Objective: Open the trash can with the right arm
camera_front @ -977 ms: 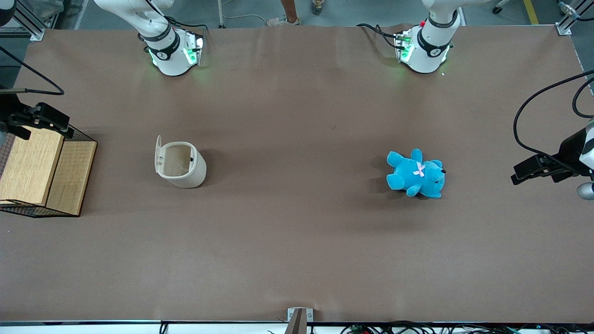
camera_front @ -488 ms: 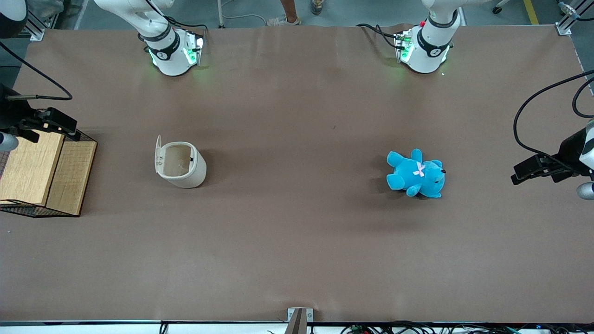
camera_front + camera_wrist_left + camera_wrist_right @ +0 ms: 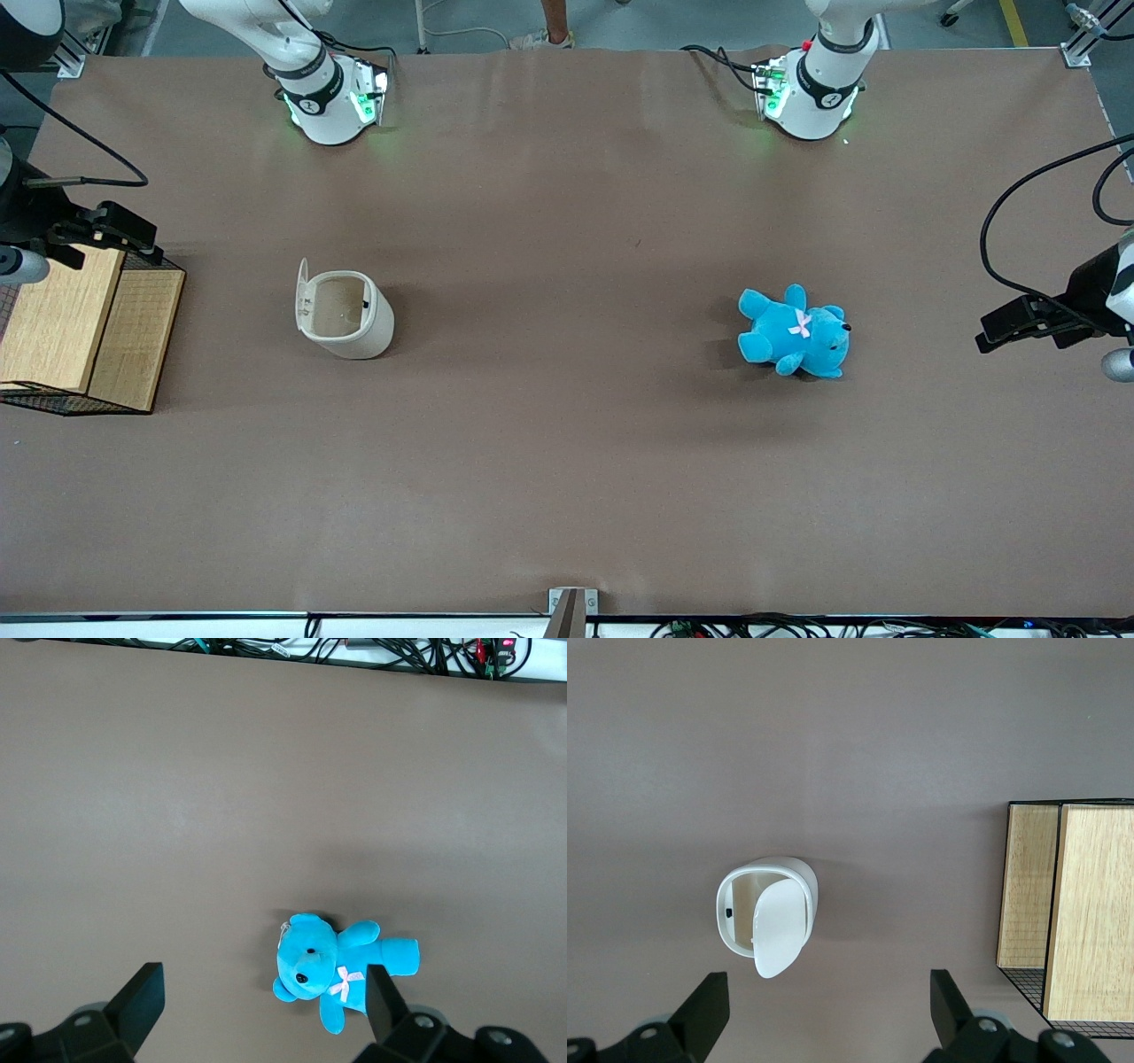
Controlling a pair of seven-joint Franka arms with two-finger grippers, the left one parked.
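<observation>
Trash can [image 3: 347, 315]: standing on the brown surface [image 3: 567, 461], toward the working arm's end, roughly midway between the arm bases and the edge nearest the front camera. Showing a cream-white rounded body and a tan inside through the wide-open mouth.

Lid [image 3: 302, 289]: standing flipped up on its hinge at the rim of the trash can, on the side facing the box. In the right wrist view, hanging over part of the mouth of the trash can [image 3: 766, 912] as a pale oval lid [image 3: 780, 930], with the tan inside showing beside it.

Hand [image 3: 106, 232]: hovering above the edge of the box that lies farther from the front camera, at the working arm's end of the surface, well apart from the trash can. Holding nothing, with the hand [image 3: 826, 992] released and both black fingers [image 3: 709, 1001] spread wide.

Right arm [image 3: 297, 58]: rising from its base and leaving the front view.

Box [image 3: 89, 328]: sitting at the working arm's end, wood panels inside black wire mesh.

Teddy [image 3: 793, 332]: lying on the surface toward the parked arm's end, bright blue, wearing a pale pink bow, well apart from the trash can.
</observation>
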